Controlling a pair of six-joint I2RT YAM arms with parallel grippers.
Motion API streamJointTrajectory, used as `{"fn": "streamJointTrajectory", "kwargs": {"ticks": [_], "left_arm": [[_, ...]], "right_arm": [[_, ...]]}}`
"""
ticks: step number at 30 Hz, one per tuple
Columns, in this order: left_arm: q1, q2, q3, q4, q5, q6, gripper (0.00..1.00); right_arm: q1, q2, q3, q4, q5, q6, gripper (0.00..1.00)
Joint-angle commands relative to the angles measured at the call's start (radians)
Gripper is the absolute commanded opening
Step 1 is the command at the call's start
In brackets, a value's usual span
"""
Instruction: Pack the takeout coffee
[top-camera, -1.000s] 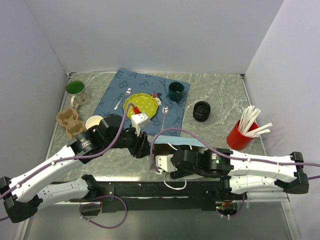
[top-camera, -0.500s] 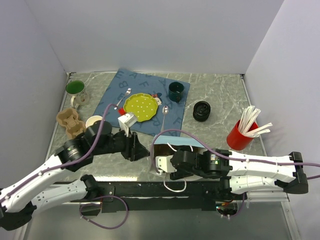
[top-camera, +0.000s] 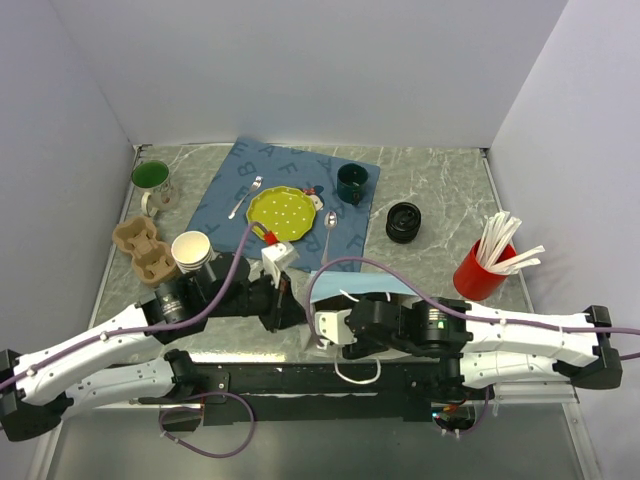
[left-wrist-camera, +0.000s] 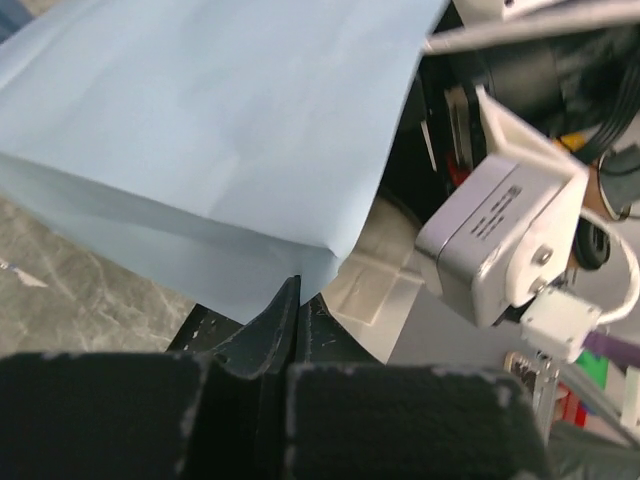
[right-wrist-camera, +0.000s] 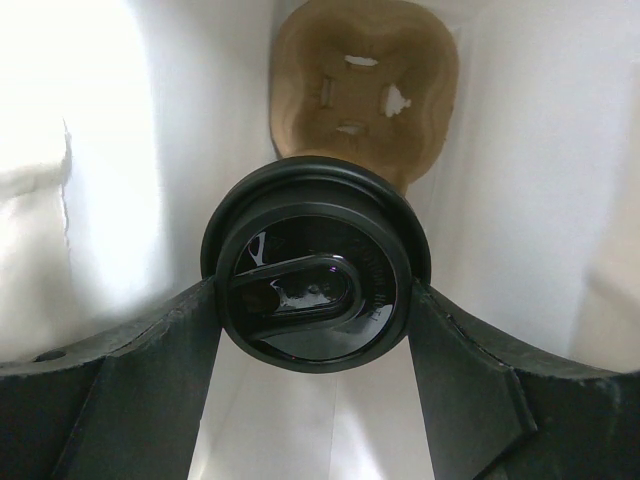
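In the right wrist view, the takeout coffee's round black lid (right-wrist-camera: 312, 268) faces the camera, and its cup body is hidden beneath. My right gripper (right-wrist-camera: 315, 305) is shut on the takeout coffee, one finger against each side of the lid. It is inside a paper bag with white inner walls (right-wrist-camera: 520, 150). A brown cup carrier (right-wrist-camera: 365, 85) lies deeper in the bag. From outside the bag is light blue (left-wrist-camera: 220, 130) (top-camera: 372, 283). My left gripper (left-wrist-camera: 298, 290) (top-camera: 290, 305) is shut, with its tips pinching the bag's lower corner.
A stack of lidless tan cups (top-camera: 190, 250) and a second carrier (top-camera: 142, 248) sit at the left, with a green mug (top-camera: 152, 180) behind them. A yellow plate (top-camera: 280, 212), fork and spoon lie on the blue mat (top-camera: 225, 195). Black lids (top-camera: 404, 221) and a red cup of stirrers (top-camera: 482, 268) stand to the right.
My left gripper stayed close to the bag and went from open to shut at its corner. The right gripper has kept its hold on the coffee.
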Motion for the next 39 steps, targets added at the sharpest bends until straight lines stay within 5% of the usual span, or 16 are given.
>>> {"fn": "streamJointTrajectory", "kwargs": {"ticks": [1,39], "left_arm": [[-0.059,0.031,-0.016,0.083,-0.022,0.083,0.01],[-0.072,0.057,0.018,0.121,0.01,0.01,0.01]], "right_arm": [[0.008,-0.049,0.01,-0.027,0.028,-0.067,0.2],[-0.064,-0.215,-0.2,0.019,0.12,-0.15,0.2]]}}
